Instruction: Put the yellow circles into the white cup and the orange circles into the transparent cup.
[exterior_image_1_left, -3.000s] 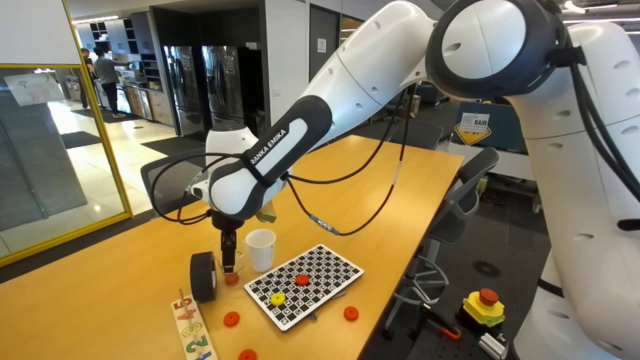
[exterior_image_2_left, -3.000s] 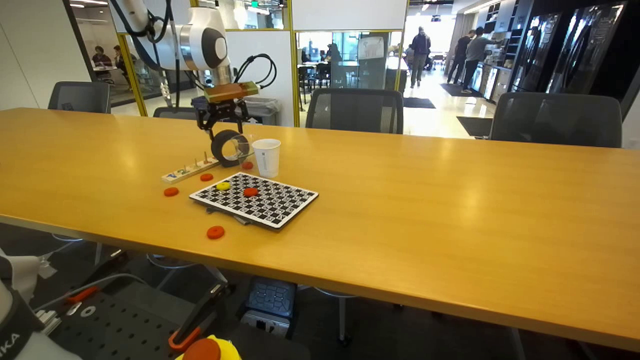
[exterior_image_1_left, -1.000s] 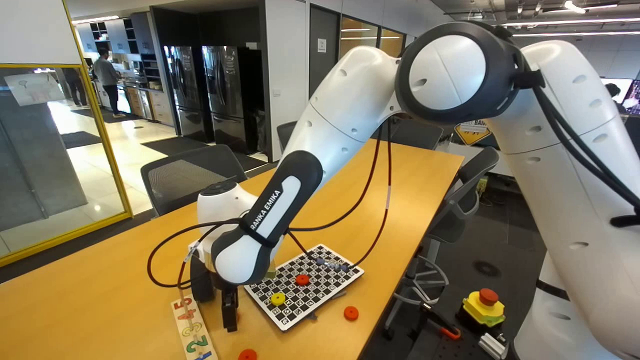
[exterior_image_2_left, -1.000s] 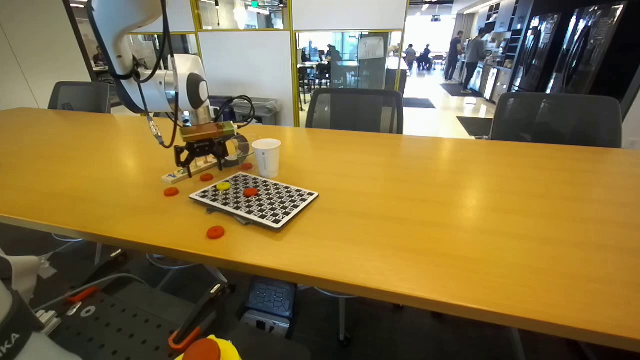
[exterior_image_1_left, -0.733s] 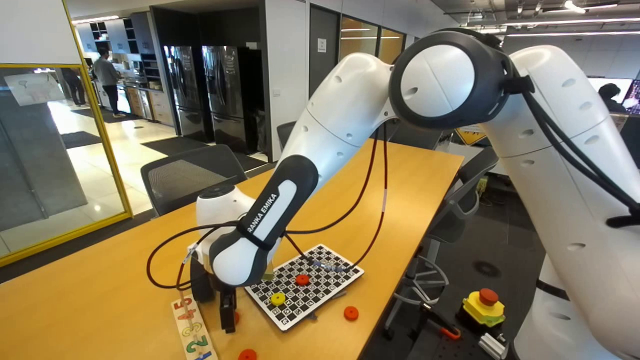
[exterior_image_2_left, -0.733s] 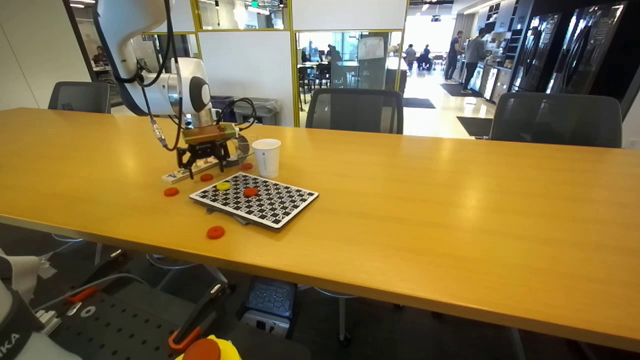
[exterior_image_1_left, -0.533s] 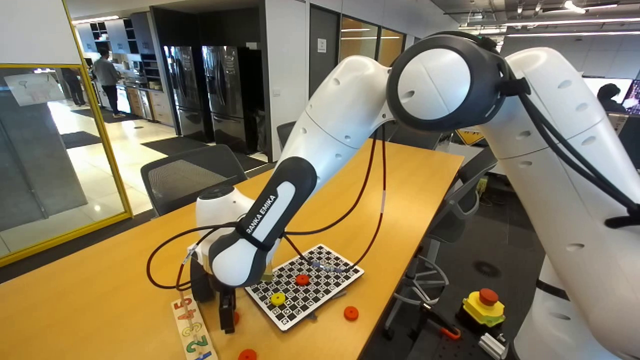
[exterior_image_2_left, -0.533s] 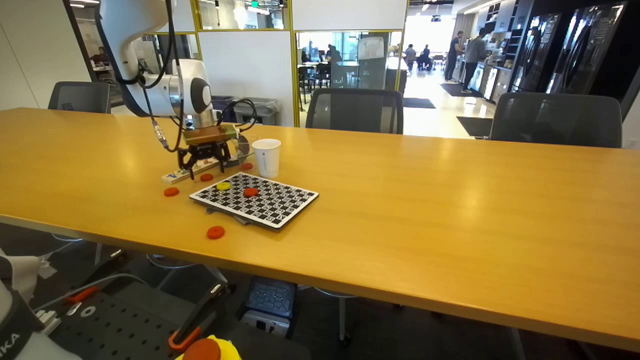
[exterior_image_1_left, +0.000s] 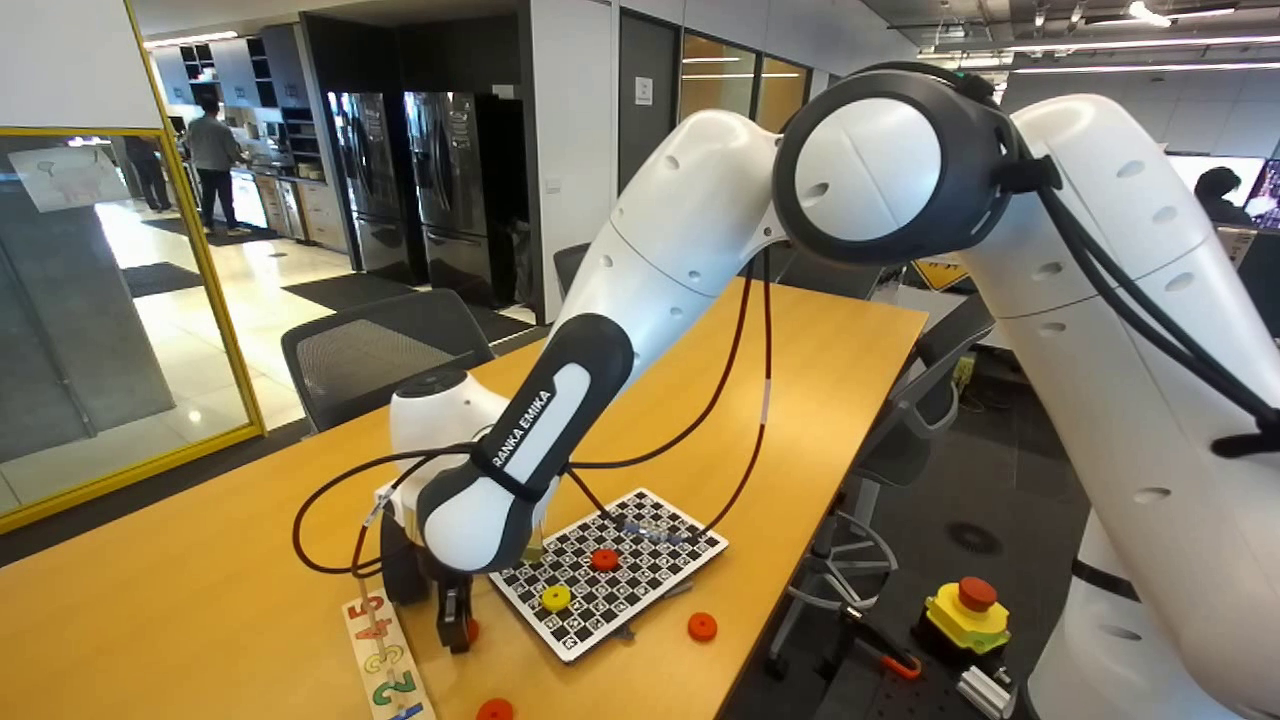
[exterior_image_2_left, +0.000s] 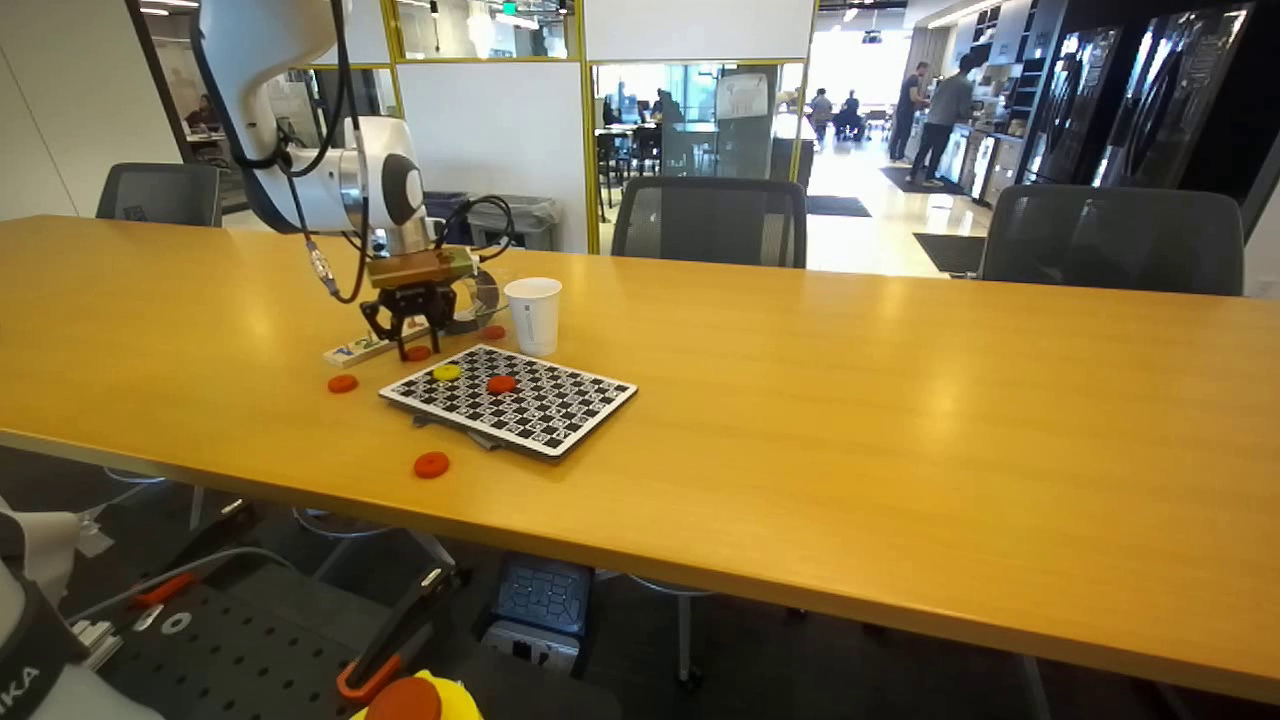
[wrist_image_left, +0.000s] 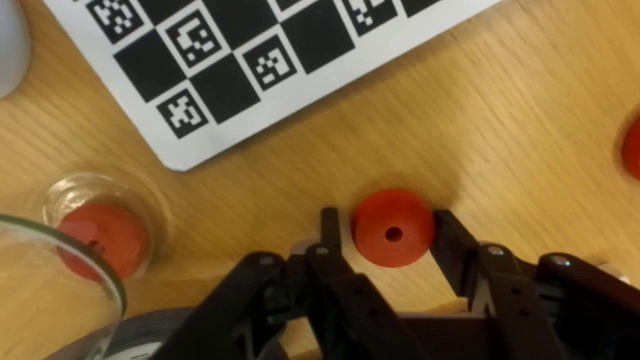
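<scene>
My gripper is low over the table, its jaws around an orange circle. The right finger touches the disc, while a narrow gap separates the left finger from it. Another orange circle lies inside the transparent cup. The white cup stands upright beside that cup; the arm hides it in an exterior view. On the checkerboard rest a yellow circle and an orange circle. Two loose orange circles sit on the table, one right of the board, one at the near edge.
The checkerboard lies close to the gripper. A black cylinder on its side stands by the transparent cup. A wooden number board with pegs is just beside the gripper. Cables hang from the arm over the checkerboard.
From beside the cups, the arm has come down over the loose orange circle. In the last half second the jaws have narrowed and the disc has shifted slightly.
</scene>
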